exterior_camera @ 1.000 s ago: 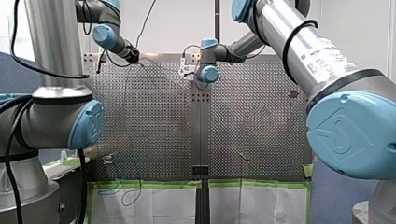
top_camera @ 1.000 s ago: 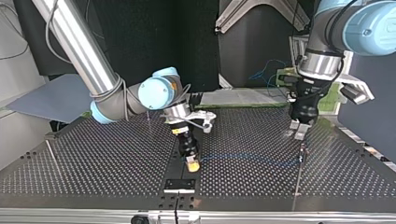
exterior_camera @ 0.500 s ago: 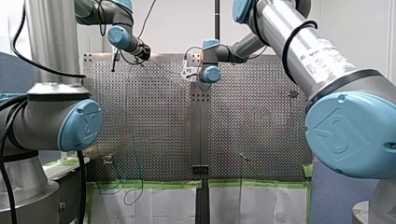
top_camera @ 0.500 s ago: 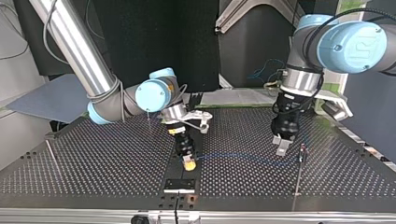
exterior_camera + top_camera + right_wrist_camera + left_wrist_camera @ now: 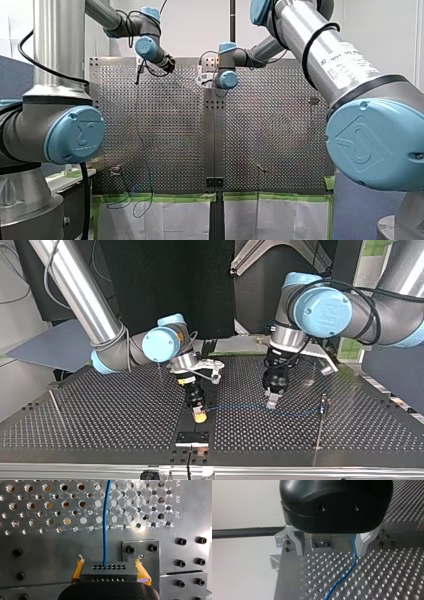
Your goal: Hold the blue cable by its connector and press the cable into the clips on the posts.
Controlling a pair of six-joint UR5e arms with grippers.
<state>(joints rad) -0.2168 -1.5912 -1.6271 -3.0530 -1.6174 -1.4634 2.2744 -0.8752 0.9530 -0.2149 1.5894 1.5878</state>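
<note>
My right gripper (image 5: pixel 108 566) clamps the black connector (image 5: pixel 109 573) of the blue cable (image 5: pixel 106 522); my left gripper (image 5: pixel 331 548) holds its fingers wide, the cable between them.

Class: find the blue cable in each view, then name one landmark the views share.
Front view: blue cable, a faint line down the view's left half.
Top view: cable stretched from my right gripper past my left gripper.
Left wrist view: cable between the open fingers, near one.
Right wrist view: cable leaving the connector, straight ahead.
Shared landmark: my right gripper's yellow pads.
</note>
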